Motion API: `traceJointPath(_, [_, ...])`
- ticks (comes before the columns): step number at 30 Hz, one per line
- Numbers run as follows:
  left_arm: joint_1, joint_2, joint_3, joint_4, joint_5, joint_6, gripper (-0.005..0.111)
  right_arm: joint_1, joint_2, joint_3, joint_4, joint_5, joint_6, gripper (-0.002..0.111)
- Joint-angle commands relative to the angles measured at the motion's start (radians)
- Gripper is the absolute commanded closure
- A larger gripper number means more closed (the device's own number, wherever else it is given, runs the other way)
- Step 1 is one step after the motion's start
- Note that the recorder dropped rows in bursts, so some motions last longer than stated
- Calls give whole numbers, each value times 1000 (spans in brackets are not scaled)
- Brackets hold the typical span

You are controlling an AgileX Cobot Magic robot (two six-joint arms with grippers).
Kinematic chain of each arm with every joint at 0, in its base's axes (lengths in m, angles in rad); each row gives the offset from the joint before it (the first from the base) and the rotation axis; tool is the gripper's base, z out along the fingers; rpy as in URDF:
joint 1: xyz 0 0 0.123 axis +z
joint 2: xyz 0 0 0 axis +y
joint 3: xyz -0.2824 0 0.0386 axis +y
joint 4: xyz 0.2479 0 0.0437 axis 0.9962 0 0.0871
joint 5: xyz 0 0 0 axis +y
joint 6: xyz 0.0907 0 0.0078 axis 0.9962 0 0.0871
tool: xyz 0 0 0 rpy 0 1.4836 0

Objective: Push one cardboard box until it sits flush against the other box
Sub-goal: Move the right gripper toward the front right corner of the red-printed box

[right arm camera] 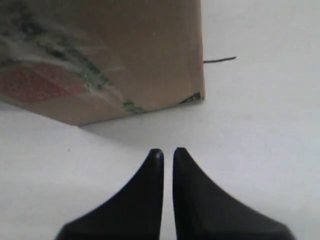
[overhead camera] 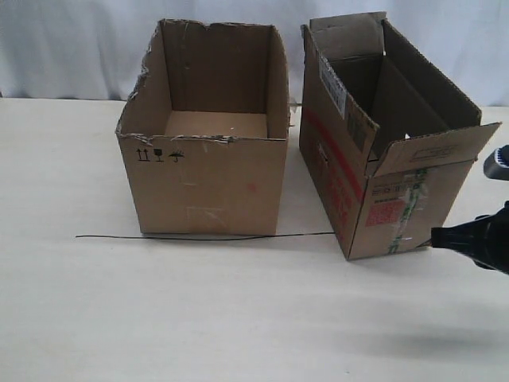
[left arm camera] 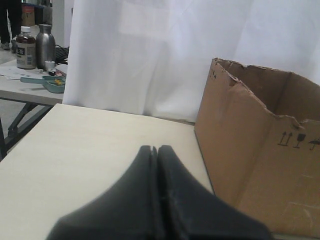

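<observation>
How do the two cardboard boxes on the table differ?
The wider box has ragged torn edges and no flaps; the narrower box keeps its flaps. The wider box shows small black symbols; the narrower box has a red label and green-printed tape. Both are brown, open-topped.

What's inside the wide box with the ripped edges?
The wide box looks empty: only its bare cardboard floor shows. Its front wall hides the nearest strip of floor.

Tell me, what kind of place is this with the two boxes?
Probably a robot testing lab, not a home: a bare pale table, a white curtain hung behind it, and a cluttered side table with a bottle and steel flask.
</observation>
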Motion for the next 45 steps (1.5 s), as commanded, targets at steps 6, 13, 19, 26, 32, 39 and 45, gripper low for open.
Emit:
traceJointPath(6, [0,-2,3,-10,-5,0,107,81,-29,97,35,-222,-12,103])
traceJointPath(13, [0,-2,3,-10,-5,0,107,269,-35,184,35,-488,-5,103])
traceJointPath(19, [0,-2,3,-10,-5,0,107,282,-33,185,35,-557,-5,103])
traceJointPath(26, [0,-2,3,-10,-5,0,107,282,-16,185,-4,-589,0,103])
traceJointPath(32, [0,-2,3,-10,-5,0,107,282,70,185,-171,-636,141,103])
traceJointPath(39, [0,-2,3,-10,-5,0,107,282,156,185,-348,-800,250,103])
traceJointPath(45, [0,-2,3,-10,-5,0,107,282,220,185,-391,-865,258,103])
